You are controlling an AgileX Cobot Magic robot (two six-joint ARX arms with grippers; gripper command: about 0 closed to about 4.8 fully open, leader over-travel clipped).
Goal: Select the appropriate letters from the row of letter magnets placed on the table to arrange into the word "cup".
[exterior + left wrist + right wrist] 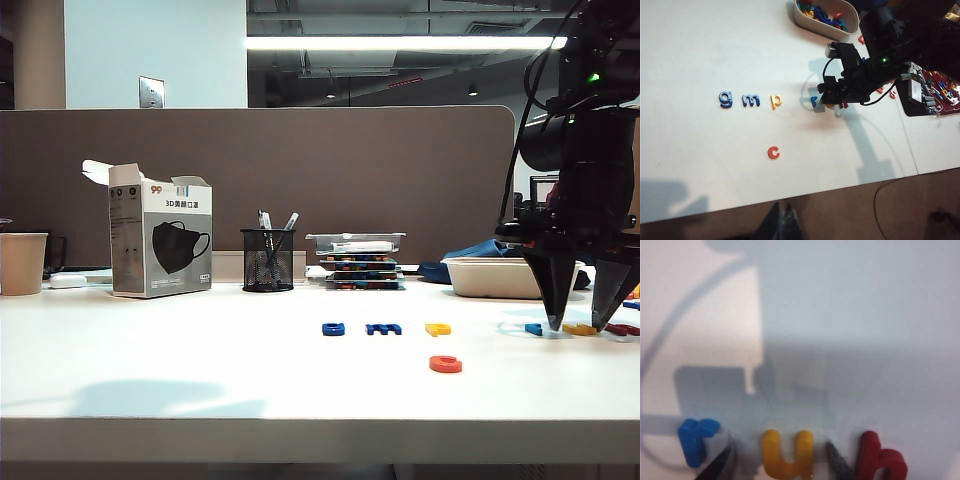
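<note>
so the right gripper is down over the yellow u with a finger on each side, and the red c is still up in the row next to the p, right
Not quite. The right gripper does straddle the yellow u, jaws open. But the red c lies alone on the table, out of the row and nearer the front edge than the yellow p, as the left wrist view shows.

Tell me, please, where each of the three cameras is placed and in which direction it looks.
Exterior view: low at the table's front edge, facing the divider; the right gripper stands over the yellow u.
Left wrist view: high, looking down at the row and the red c; it shows the right arm, and the left gripper's tips at the bottom edge.
Right wrist view: just above the table, fingertips straddling the u.
Shared: the u shows in the exterior and right wrist views.
</note>
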